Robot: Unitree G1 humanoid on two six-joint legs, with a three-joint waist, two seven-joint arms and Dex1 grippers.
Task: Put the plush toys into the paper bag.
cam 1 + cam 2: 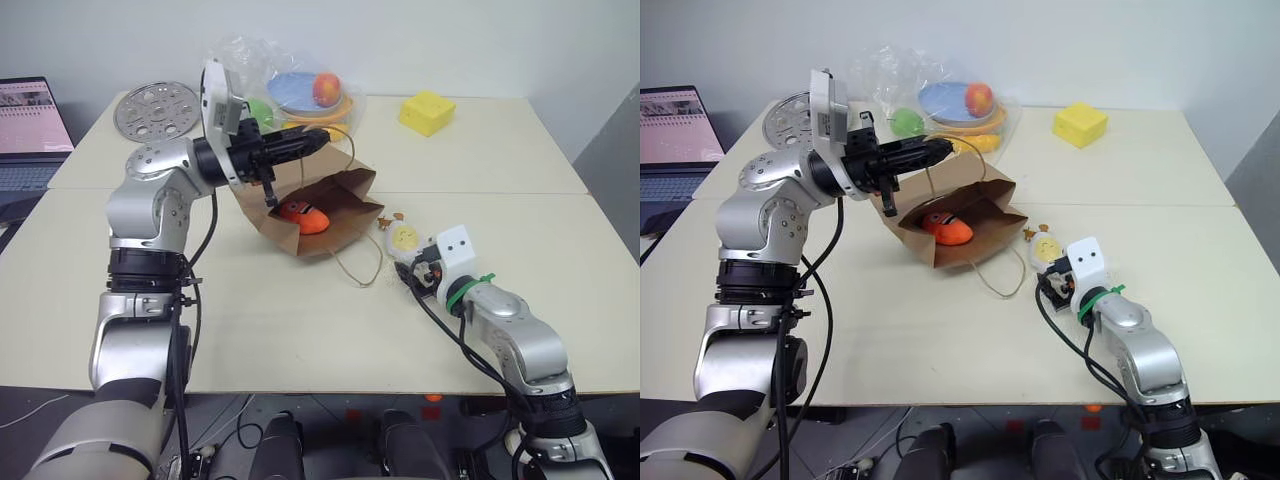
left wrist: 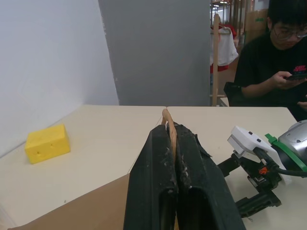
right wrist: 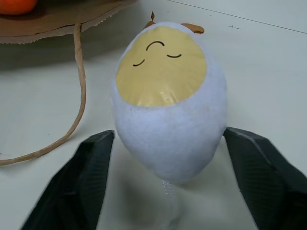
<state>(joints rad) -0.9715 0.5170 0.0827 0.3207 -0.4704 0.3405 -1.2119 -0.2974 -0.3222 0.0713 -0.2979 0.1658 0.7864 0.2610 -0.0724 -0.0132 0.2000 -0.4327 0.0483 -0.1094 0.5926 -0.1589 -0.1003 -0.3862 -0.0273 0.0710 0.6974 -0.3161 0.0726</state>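
The brown paper bag lies tilted on the table with its mouth held open. My left gripper is shut on the bag's upper twine handle, above the bag. The orange clownfish toy lies inside the bag. To the right of the bag, the white egg toy with a yellow face rests on the table. My right gripper is open around the egg's near end, with one black finger at each side, at or very near its fabric.
The bag's other twine handle trails loose on the table toward the egg. A yellow block, a clear plastic bag of fruit and plates and a perforated metal disc sit at the back. A laptop stands far left. A person sits beyond the table.
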